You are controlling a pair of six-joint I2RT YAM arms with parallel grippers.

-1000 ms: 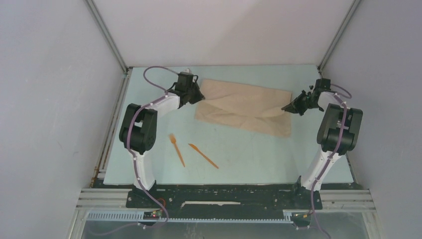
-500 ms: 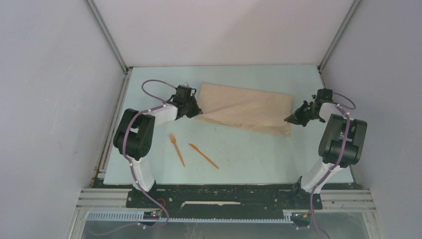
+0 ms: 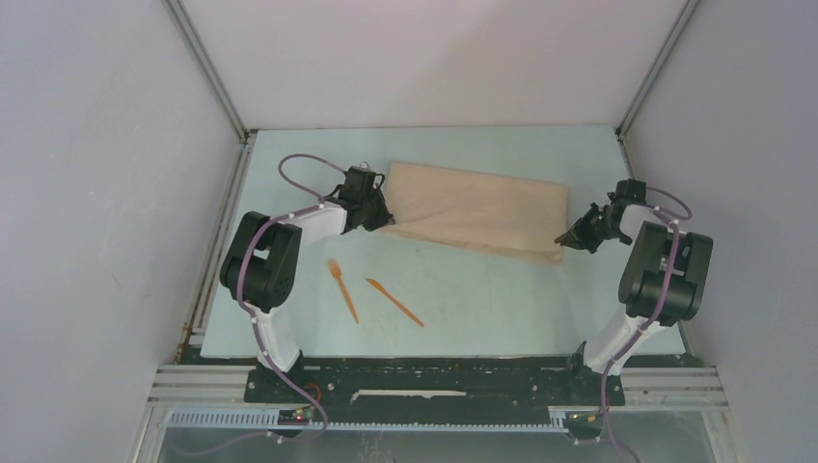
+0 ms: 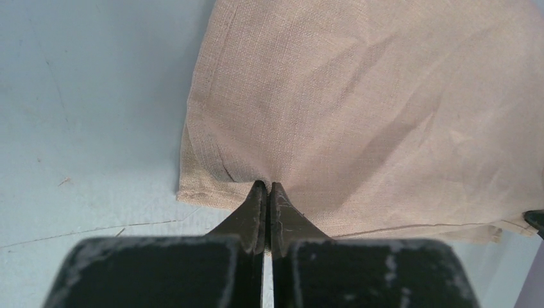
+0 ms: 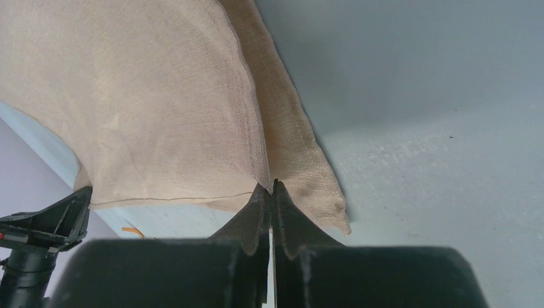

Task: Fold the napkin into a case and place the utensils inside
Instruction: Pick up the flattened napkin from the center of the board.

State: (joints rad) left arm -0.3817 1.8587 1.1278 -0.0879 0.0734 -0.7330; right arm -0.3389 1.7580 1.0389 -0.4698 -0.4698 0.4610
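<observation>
Two pinches hold the napkin (image 3: 477, 207). Your left gripper (image 3: 386, 224) has its jaws pressed together on the cloth's near edge by the left corner. Your right gripper (image 3: 561, 238) is clamped the same way on the near edge by the right corner. The napkin lies doubled into a wide band, its top layer's edge roughly over the lower one. The fork (image 3: 342, 289) and knife (image 3: 394, 301) lie on the napkin's near side, off its left half and well apart from it. This looks like the first fold being laid down. Next, I judge, you set both corners evenly onto the napkin's lower layer, let go together, then regrip for a narrower fold.
</observation>
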